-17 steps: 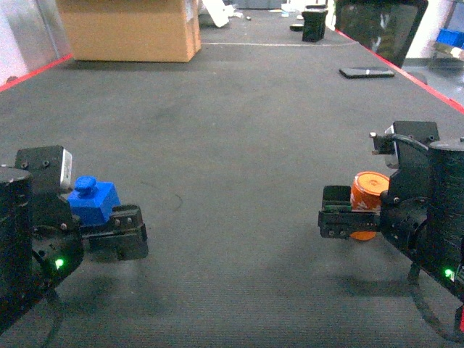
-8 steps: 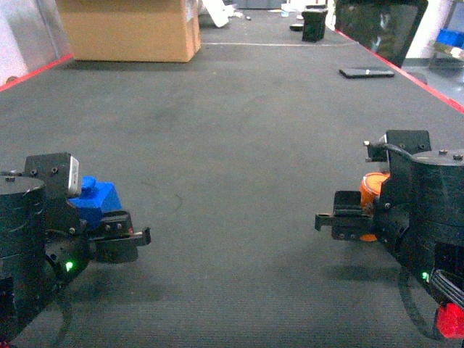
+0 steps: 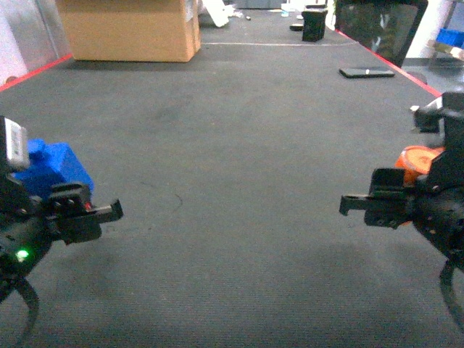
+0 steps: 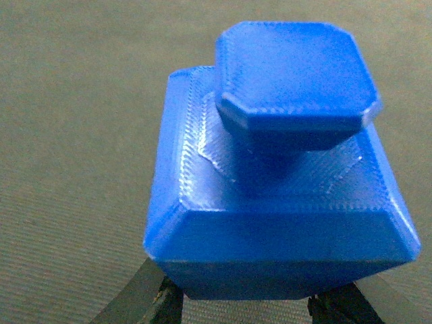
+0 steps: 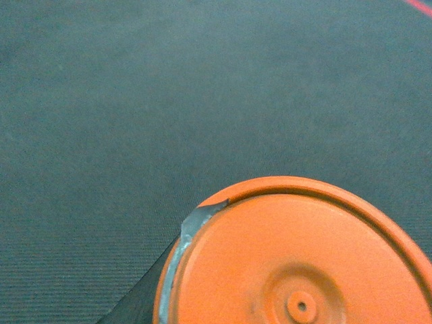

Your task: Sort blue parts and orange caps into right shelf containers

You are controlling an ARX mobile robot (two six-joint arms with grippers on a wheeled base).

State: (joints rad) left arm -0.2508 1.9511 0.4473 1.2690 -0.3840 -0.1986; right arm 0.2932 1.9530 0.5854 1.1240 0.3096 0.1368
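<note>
One blue part (image 3: 52, 168); one orange cap (image 3: 419, 161); two grippers, left (image 3: 83, 212), right (image 3: 377, 206); one cardboard box (image 3: 130, 29); one black phone (image 3: 366, 72).

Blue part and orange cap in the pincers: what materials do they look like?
Blue part: most likely 3D-printed plastic with a matte finish; fine layer lines run across its faces and bevelled edges. Orange cap: looks like moulded plastic, smooth and slightly satin, with a raised rim ring and a small centre dimple. A greyish strip at its edge could be tape or a liner; cannot tell.
</note>
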